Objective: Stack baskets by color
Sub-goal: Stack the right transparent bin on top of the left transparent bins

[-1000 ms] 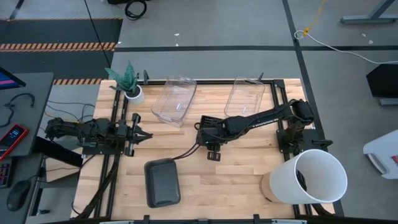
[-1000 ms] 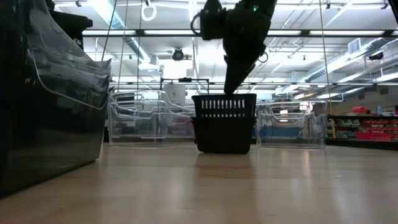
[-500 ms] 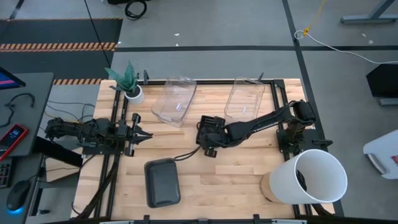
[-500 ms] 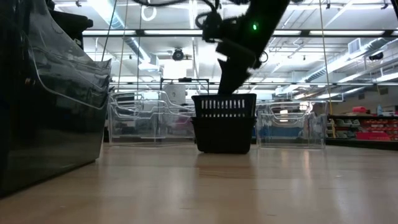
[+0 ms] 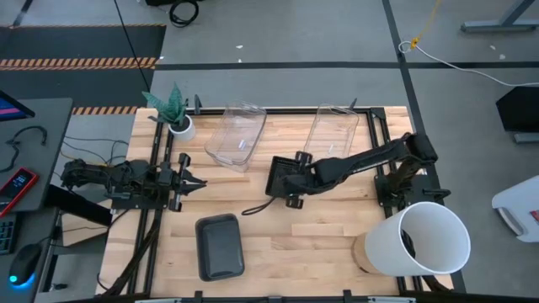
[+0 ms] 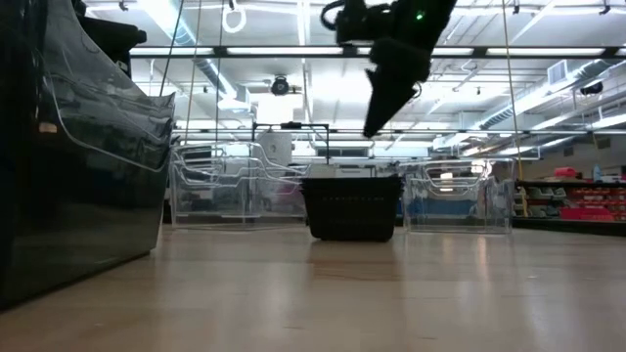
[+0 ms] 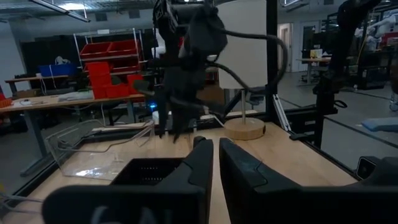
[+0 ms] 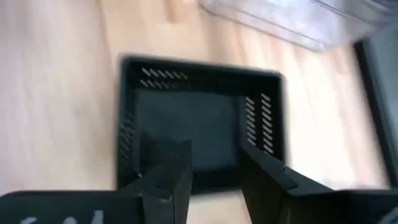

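- Right gripper (image 8: 211, 171), fingers apart and empty, hangs above the small black slotted plastic basket (image 5: 280, 175) at mid-worktop (image 5: 320, 227); black stacking looks in hand.
- Left gripper (image 7: 214, 165), fingers nearly closed, waits at the left edge.
- Next move calls for another basket.

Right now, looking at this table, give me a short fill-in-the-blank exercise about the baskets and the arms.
1. The right gripper hovers open above the ____ slotted basket.
2. The smoky grey basket lies near the table's ____ edge.
3. The number of clear baskets at the table's back is ____.
4. The left gripper waits at the table's ____ side.

Answers: black; front; two; left
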`<state>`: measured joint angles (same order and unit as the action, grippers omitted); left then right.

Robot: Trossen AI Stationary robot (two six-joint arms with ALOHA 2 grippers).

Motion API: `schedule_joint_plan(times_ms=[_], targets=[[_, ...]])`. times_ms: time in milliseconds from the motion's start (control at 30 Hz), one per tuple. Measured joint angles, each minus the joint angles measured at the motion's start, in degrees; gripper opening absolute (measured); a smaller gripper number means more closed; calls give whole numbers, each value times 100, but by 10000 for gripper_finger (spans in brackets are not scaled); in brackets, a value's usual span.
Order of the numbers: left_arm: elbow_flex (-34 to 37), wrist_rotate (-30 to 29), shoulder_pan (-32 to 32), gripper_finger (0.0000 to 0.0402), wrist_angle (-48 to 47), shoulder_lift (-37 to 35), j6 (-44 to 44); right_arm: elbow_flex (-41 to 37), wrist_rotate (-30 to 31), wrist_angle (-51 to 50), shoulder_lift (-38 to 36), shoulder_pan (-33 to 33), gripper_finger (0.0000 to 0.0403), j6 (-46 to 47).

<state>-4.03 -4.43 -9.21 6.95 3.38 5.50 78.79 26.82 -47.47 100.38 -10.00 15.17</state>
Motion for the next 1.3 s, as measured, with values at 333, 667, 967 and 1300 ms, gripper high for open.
schedule_joint_plan(times_ms=[333,667,967,1300], targets=[[0,0,0,23,-1,0,0,-351,123,-1269,-873,280,129,263],[0,0,0,34,2,0,0,-1233,-591,-1189,-1489,1273,149,-9],[0,-1,0,23,-1,0,0,-1691,-1461,-837,-1424,2040,172,-398],[0,0,0,34,-5,-2,0,-2046,-1645,-272,-1157,2433,164,-657]])
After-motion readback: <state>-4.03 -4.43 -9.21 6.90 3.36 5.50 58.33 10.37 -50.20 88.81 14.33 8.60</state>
